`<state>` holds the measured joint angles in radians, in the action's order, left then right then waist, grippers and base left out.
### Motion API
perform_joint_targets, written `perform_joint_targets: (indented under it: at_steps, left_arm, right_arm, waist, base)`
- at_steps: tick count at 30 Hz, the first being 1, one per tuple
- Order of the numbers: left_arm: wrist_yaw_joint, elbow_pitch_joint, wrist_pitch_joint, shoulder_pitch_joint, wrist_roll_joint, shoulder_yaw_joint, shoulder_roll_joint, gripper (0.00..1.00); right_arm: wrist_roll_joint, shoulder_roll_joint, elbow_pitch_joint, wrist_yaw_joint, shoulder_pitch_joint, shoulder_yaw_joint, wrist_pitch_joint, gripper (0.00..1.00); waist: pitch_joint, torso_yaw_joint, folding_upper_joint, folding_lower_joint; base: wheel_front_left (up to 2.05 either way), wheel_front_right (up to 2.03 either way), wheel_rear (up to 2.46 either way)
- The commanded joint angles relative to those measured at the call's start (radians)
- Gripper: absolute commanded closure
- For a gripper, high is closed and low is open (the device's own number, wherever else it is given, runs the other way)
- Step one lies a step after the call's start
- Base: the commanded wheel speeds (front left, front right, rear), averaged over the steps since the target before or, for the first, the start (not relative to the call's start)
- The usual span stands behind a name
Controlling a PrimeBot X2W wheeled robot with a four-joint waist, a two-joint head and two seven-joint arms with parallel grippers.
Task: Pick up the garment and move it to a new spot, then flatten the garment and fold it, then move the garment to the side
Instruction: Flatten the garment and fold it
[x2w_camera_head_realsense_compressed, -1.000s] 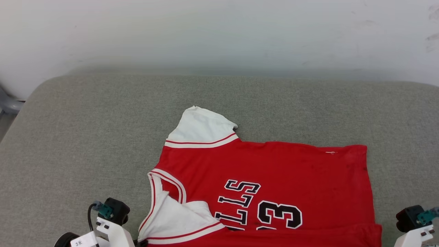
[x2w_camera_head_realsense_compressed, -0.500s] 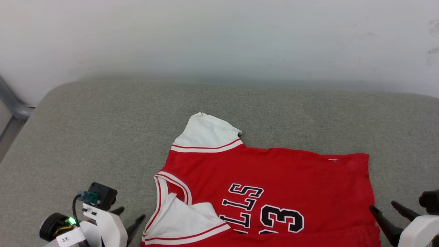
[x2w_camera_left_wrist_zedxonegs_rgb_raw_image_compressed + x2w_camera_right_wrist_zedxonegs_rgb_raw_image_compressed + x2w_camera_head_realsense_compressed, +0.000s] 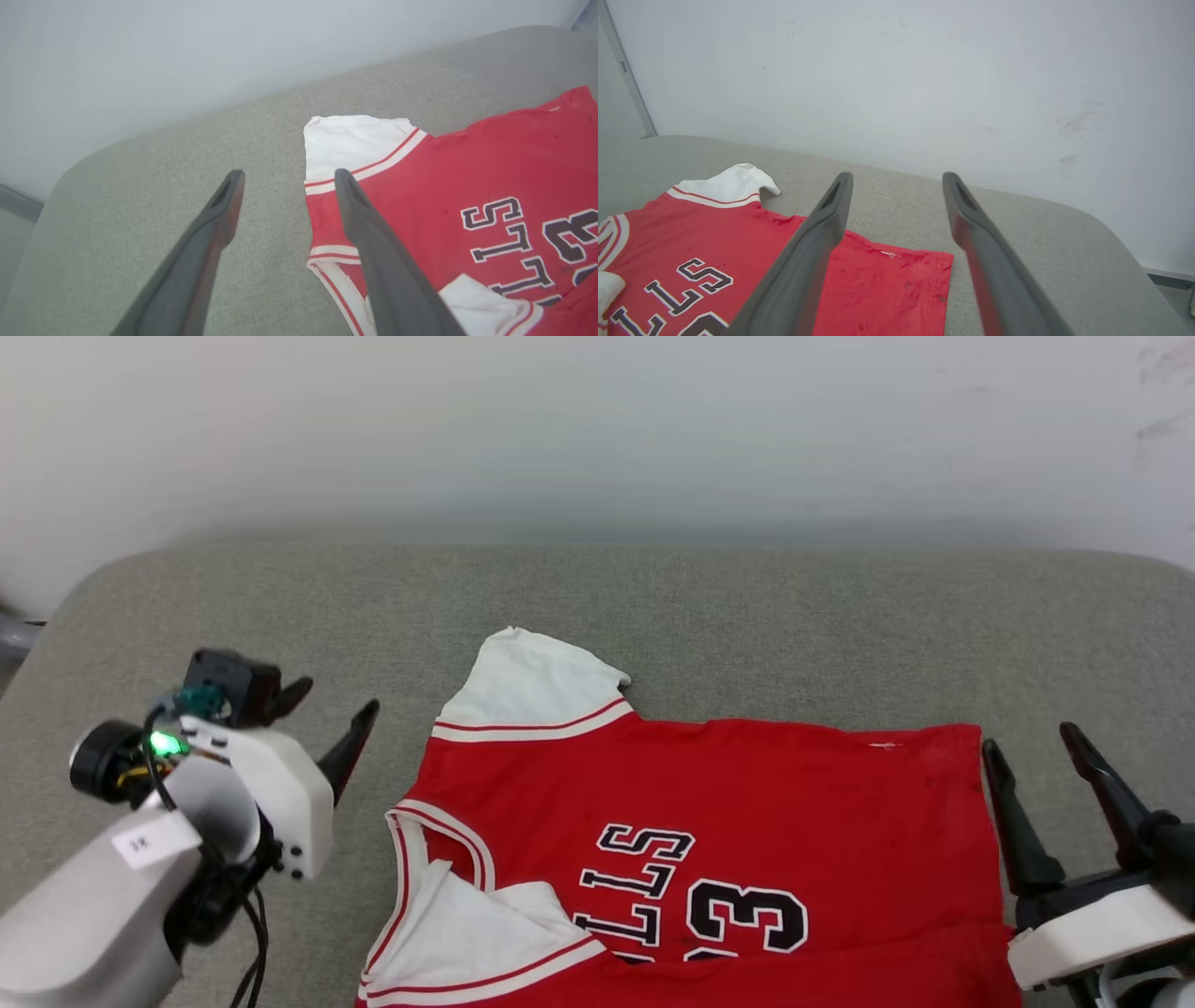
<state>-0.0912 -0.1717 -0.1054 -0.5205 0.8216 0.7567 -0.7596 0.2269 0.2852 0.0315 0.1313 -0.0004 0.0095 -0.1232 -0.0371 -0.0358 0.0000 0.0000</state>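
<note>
The garment (image 3: 747,803) is partly folded; further folding and shifting aside remain. The left claw (image 3: 336,698) (nine o'clock) and right claw (image 3: 1029,739) (three o'clock) are held wide open, empty.

Bright, even, soft light; faint shadows, no glare, wrist views distorted.

One red shirt (image 3: 747,803), one left gripper (image 3: 336,696), one right gripper (image 3: 1027,737), one grey cushion (image 3: 653,597), one white wall (image 3: 597,429).
</note>
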Motion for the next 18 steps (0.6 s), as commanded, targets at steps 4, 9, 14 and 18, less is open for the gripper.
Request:
perform_joint_targets:
  at_steps: [4,9,14,18]
  left_arm:
    - [0.047,-0.053,-0.038,-0.125,-0.003,-0.010,0.031,0.00]
    - [0.108,-0.129,-0.115,-0.285,-0.011,-0.005,0.056,0.00]
    - [0.166,-0.227,-0.269,-0.429,0.026,0.008,0.079,0.00]
    - [0.193,-0.299,-0.436,-0.522,0.087,0.022,0.093,0.00]
  right_arm:
    - [-0.069,-0.035,0.038,-0.001,-0.028,0.008,-0.038,0.00]
    - [-0.100,-0.078,0.073,-0.001,-0.052,0.012,-0.050,0.00]
    - [-0.114,-0.097,0.094,-0.001,-0.088,0.027,-0.053,0.00]
    - [-0.118,-0.105,0.104,-0.001,-0.116,0.035,-0.059,0.00]
  waist:
    - [-0.068,0.045,0.0000,0.0000]
    - [-0.157,0.089,0.0000,0.0000]
    - [-0.244,0.127,0.0000,0.0000]
    - [-0.301,0.154,0.0000,0.0000]
  base:
    - [0.00,0.00,0.00]
    - [0.00,0.00,0.00]
    - [0.00,0.00,0.00]
    - [0.00,0.00,0.00]
